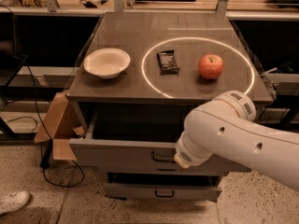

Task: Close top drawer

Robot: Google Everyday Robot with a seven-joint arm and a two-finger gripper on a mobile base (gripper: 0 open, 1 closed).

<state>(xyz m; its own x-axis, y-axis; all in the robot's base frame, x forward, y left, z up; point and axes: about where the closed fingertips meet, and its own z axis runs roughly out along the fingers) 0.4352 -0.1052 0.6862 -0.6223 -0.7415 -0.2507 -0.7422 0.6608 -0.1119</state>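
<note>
Top drawer stands open at 6 o'clock. The white arm, entering from 4 o'clock, covers its front, with the gripper beside the handle; open or closed cannot be told. Bowl, snack bar and apple sit above.

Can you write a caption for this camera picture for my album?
White robot arm at the open wide grey metal top drawer; its gripper is beside the handle.
</note>
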